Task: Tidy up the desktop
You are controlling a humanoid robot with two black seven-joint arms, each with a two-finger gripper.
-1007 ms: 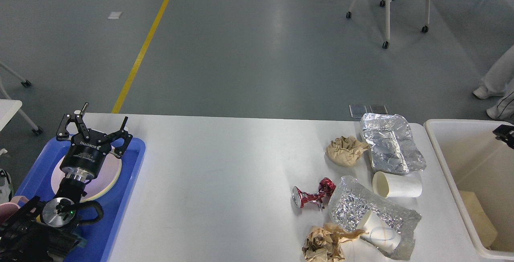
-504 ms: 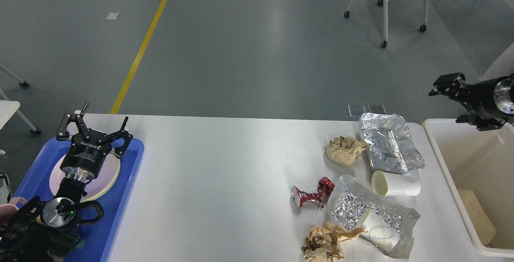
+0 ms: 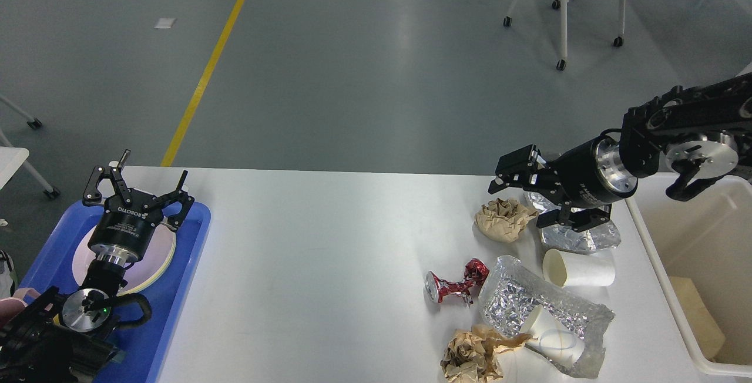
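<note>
desktop [image 3: 329, 242], foil tray [image 3: 578, 236] half hidden behind right pincer [image 3: 523, 195]

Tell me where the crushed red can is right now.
In the head view, the crushed red can lies on its side on the right half of the desktop, just left of the crumpled foil sheet and above a brown paper wad.

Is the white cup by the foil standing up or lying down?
Lying down. The cup rests on its side on the desktop, its open mouth facing left.

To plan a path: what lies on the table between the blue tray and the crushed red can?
Head view: only bare desktop between blue tray and red can.
</note>
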